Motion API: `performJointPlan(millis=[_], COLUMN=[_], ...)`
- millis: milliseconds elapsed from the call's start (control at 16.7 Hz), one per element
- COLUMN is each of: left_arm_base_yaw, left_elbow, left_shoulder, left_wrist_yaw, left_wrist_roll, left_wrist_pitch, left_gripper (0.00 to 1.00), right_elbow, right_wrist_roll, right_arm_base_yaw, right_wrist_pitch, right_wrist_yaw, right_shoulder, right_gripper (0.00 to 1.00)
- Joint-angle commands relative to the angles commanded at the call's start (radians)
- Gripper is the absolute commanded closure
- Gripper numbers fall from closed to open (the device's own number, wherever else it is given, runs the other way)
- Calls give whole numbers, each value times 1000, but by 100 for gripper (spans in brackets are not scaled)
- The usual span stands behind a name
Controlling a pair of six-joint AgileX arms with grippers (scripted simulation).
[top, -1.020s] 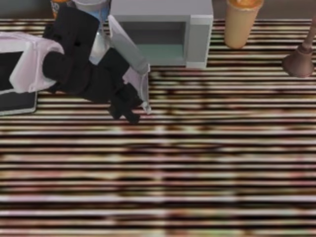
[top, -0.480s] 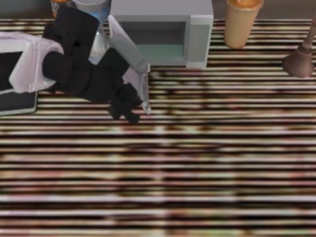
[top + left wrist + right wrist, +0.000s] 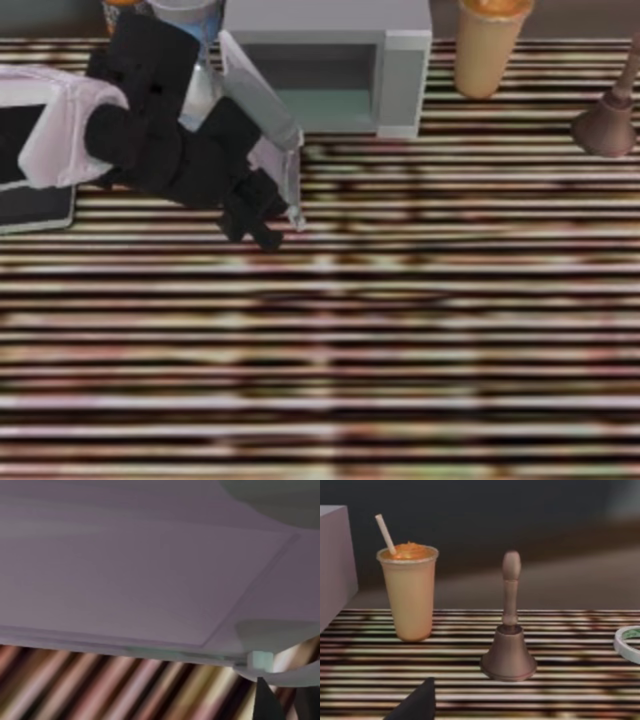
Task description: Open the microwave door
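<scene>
1. You see the microwave [image 3: 330, 60] at the far edge of the striped table [image 3: 400, 350], left of centre, its pale teal cavity exposed.
2. The microwave door [image 3: 262, 105] stands swung out toward the table's near-left, hinged at the cavity's left side.
3. Your left gripper [image 3: 262, 222] sits at the door's free edge by the handle; whether its fingers clamp anything cannot be told.
4. The left wrist view is filled by the door panel [image 3: 140, 570].
5. Right of the microwave stand a tan cup [image 3: 487, 45] and a brown bell [image 3: 605, 120].
6. Your right gripper is out of the top view.
</scene>
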Motion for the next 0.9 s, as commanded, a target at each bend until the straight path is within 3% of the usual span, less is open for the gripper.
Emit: performJointPlan(millis=[480, 900], left_arm_base_yaw=[27, 29], left_elbow=[6, 5], left_shoulder=[-1, 0], left_wrist_yaw=[42, 44], left_wrist_roll=[68, 72], left_wrist_pitch=[-32, -35], left_gripper=[100, 100], right_elbow=[0, 0], right_wrist_roll=[0, 0], right_arm_base_yaw=[0, 0], right_wrist_pitch=[0, 0], right_wrist_yaw=[0, 0], right_shoulder=[0, 0], right_gripper=[0, 0])
